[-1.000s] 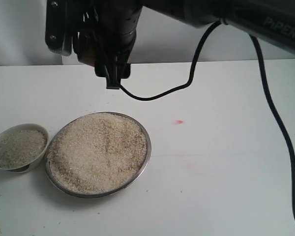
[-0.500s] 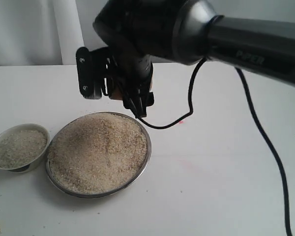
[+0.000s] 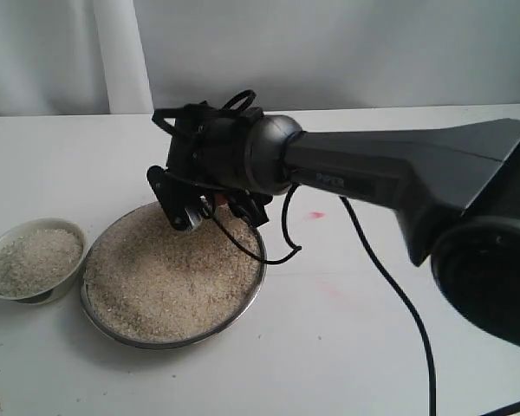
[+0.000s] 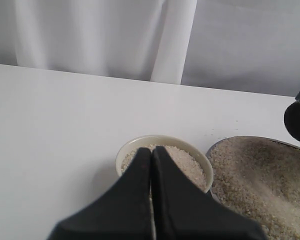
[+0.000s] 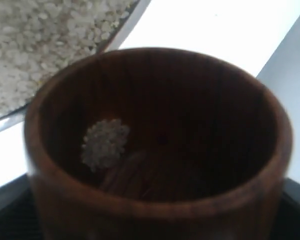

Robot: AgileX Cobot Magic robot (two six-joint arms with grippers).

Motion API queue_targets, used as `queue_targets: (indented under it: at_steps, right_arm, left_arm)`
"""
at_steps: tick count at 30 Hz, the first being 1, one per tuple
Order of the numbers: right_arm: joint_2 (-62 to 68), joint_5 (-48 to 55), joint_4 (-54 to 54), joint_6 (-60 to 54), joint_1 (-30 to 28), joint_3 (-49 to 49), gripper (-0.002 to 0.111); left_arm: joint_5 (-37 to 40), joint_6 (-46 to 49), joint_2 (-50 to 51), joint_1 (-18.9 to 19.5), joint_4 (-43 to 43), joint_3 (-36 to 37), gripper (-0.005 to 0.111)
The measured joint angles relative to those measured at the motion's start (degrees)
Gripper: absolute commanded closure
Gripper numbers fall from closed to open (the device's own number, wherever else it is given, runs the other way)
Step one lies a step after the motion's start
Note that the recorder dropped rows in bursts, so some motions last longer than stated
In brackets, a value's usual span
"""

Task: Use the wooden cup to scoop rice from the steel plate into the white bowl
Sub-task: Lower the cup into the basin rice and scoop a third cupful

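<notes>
My right gripper [image 3: 193, 204] hangs low over the far edge of the steel plate [image 3: 256, 283], shut on the wooden cup [image 5: 155, 145]. The cup fills the right wrist view, and its dark inside holds only a small clump of rice [image 5: 105, 143]. In the exterior view just a brown sliver of the cup [image 3: 210, 203] shows between the fingers. The plate is heaped with rice [image 3: 169, 273]. The white bowl [image 3: 73, 236] stands left of the plate, with rice [image 3: 30, 258] in it. My left gripper [image 4: 151, 150] is shut and empty, seen in front of the bowl [image 4: 166, 138].
The right arm's thick dark link [image 3: 390, 178] stretches from the right side across to the plate, and its black cable [image 3: 390, 290] trails over the white table. A small red mark [image 3: 315, 214] lies on the table right of the plate. White curtain behind.
The right arm has swung down from high above the table's far side. The gripper with the cup now sits just over the plate's far rim. Plate and bowl have not moved.
</notes>
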Motion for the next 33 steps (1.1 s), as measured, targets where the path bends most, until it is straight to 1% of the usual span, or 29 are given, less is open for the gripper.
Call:
queue_targets:
  at_steps: [9, 17, 29, 32, 33]
  right_arm:
    - [3.21, -5.37, -7.88, -1.31, 2.11, 0.00, 0.108]
    - [5.03, -6.13, -13.16, -1.90, 2.94, 0.00, 0.108]
    - [6.66, -5.70, -18.23, -2.98, 5.29, -0.20, 0.108]
    - [6.75, -5.65, -17.58, -4.04, 5.95, -0.33, 0.108]
    - [6.75, -6.05, -15.70, -4.14, 6.11, -0.57, 0.108]
  left_arm:
    - [0.00, 0.00, 0.00, 0.00, 0.00, 0.00, 0.107]
    - [0.00, 0.00, 0.00, 0.00, 0.00, 0.00, 0.107]
    - [0.00, 0.00, 0.00, 0.00, 0.00, 0.00, 0.107]
    - [0.00, 0.00, 0.00, 0.00, 0.00, 0.00, 0.107]
    - [0.00, 0.00, 0.00, 0.00, 0.00, 0.00, 0.107]
